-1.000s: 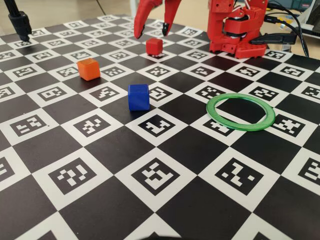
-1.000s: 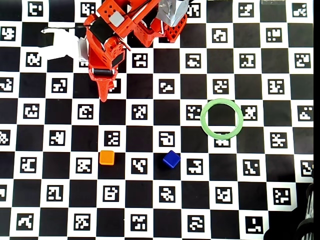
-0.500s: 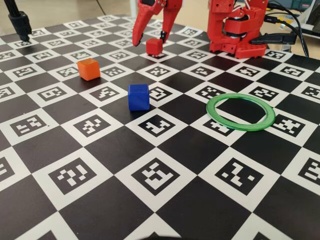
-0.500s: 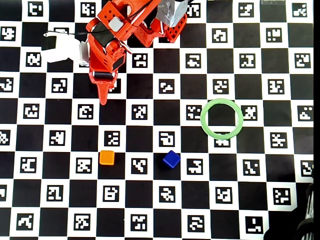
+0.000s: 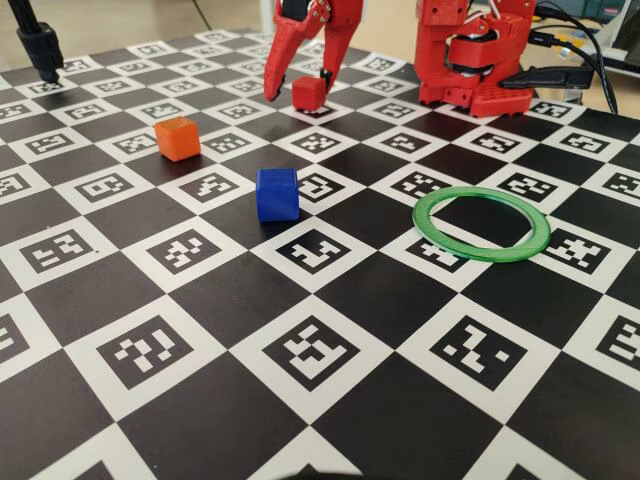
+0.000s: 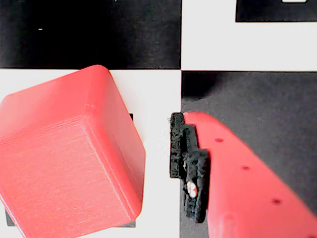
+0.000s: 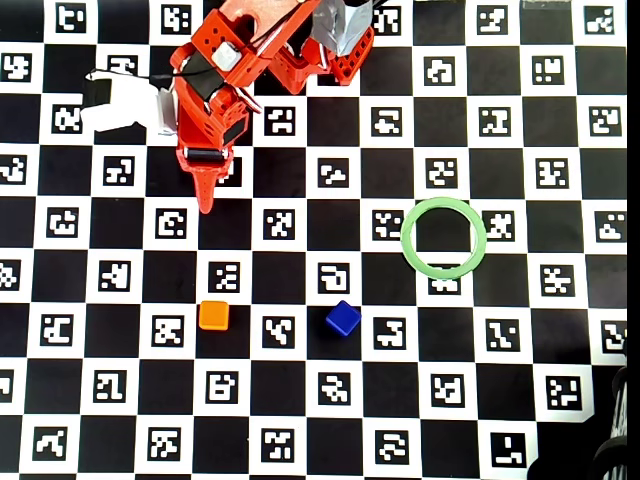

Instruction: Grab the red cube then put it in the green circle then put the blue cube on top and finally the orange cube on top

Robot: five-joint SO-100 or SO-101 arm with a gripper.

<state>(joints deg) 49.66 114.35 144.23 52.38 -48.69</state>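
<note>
Upper centre of the fixed view, tool [image 5: 298, 88]: I see it pointed down at the checkered surface [image 5: 330, 400], its two red fingers spread open on either side of the red cube, holding nothing.
Red cube [image 5: 309, 93]: resting on the surface between the fingers; in the wrist view it fills the left half [image 6: 69, 153], with a clear gap to the finger on the right.
Finger [image 6: 247, 183]: its black pad faces the cube and does not touch it, as far as I can see.
Orange cube [image 5: 177, 138]: left of centre in the fixed view, lower left [image 7: 213, 315] in the overhead view, well apart from the tool.
Blue cube [image 5: 277, 193]: centre of the fixed view, to the right of the orange cube in the overhead view [image 7: 343, 318].
Green circle [image 5: 430, 222]: flat on the surface at the right, nothing inside it; right of centre [image 7: 408, 245] from overhead.
Tool from overhead [image 7: 206, 190]: upper left, hiding the red cube from me.
</note>
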